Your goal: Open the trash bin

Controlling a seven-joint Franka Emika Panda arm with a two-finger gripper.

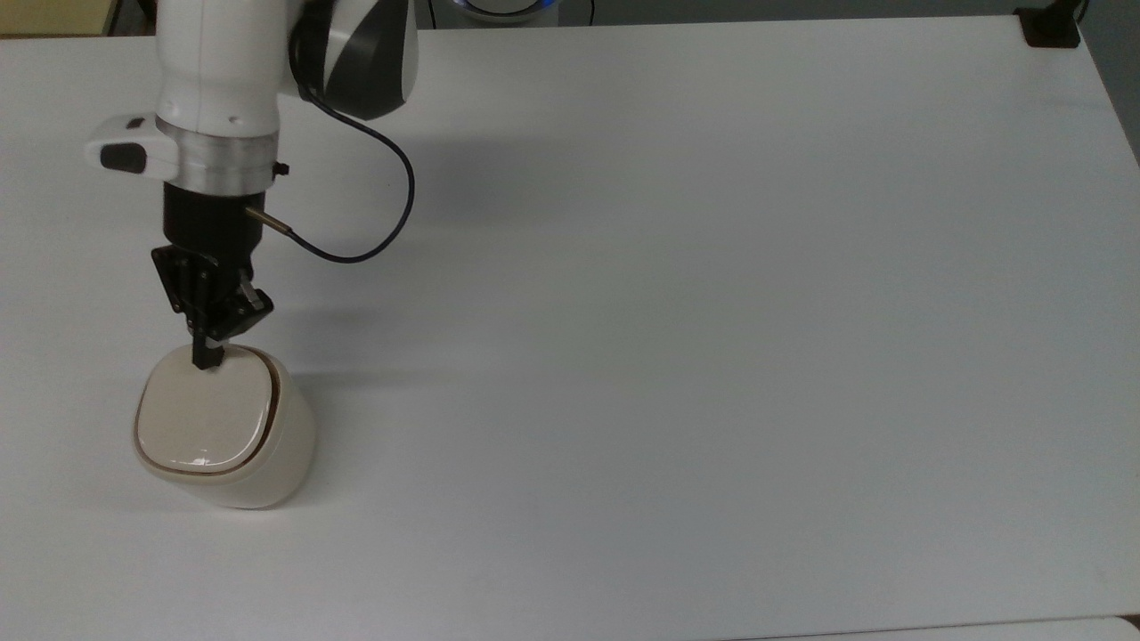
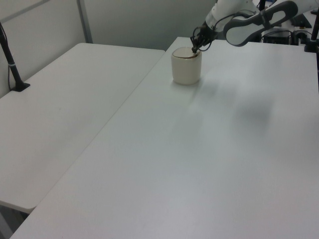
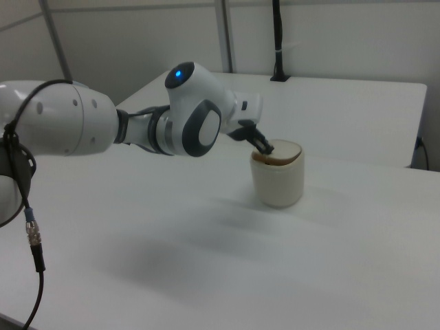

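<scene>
The cream trash bin (image 1: 254,467) stands near the top view's left edge on the white table (image 1: 677,294). Its flat lid (image 1: 203,411) sits tilted inside the rim, with a dark gap along the edge. My gripper (image 1: 207,358) points down with its black fingers shut together, their tip resting on the lid's far edge. In the left view the gripper (image 2: 194,48) touches the top of the bin (image 2: 186,69). The right view has the gripper (image 3: 265,146) at the sunken near-left edge of the lid (image 3: 283,149), whose other side stands higher than the bin (image 3: 278,184) rim.
A black cable (image 1: 392,205) loops from my wrist over the table. A black clamp (image 1: 1051,28) sits at the top view's far right corner. A second white table (image 2: 65,109) adjoins on the left view's left, with a black post (image 2: 11,59).
</scene>
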